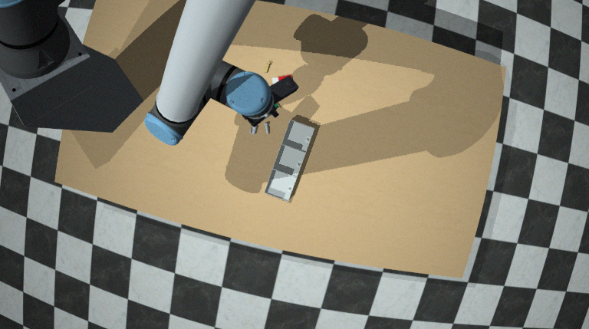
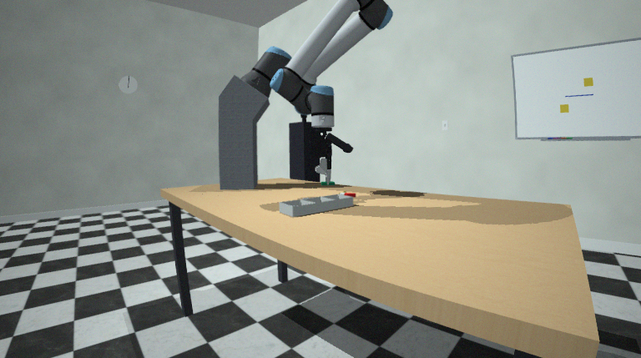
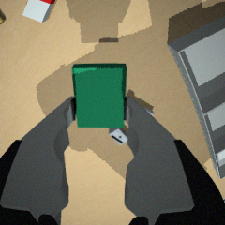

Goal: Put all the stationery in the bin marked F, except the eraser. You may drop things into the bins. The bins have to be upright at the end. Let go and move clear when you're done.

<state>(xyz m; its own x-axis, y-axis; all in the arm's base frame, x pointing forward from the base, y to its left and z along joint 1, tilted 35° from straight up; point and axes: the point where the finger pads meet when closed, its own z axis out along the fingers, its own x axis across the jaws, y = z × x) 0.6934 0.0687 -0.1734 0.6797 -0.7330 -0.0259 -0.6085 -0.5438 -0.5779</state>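
Note:
My gripper (image 3: pixel 99 97) (image 2: pixel 326 180) is shut on a green rectangular block (image 3: pixel 99 89) (image 2: pixel 330 184) (image 1: pixel 276 106), with a jaw on either long side. The block looks raised above the table. A grey tray of three bins (image 1: pixel 291 169) (image 2: pixel 316 208) (image 3: pixel 191 94) stands upright, to the right in the wrist view. No letter is readable on it. A red and white eraser (image 1: pixel 283 77) (image 3: pixel 39 9) (image 2: pixel 348 194) lies on the table. A yellow piece (image 1: pixel 268 66) (image 3: pixel 1 18) lies beyond it. Two small grey metallic pieces lie left of the bins, one (image 1: pixel 254 129) (image 3: pixel 118 136) beside the other (image 1: pixel 267 127), which the right jaw mostly hides in the wrist view.
The wooden table (image 1: pixel 369 212) (image 2: pixel 449 249) carries broad arm shadows. The arm's grey pedestal (image 1: pixel 77 95) (image 2: pixel 237 146) stands at its left end. The wrist and forearm cover part of the table in the top view.

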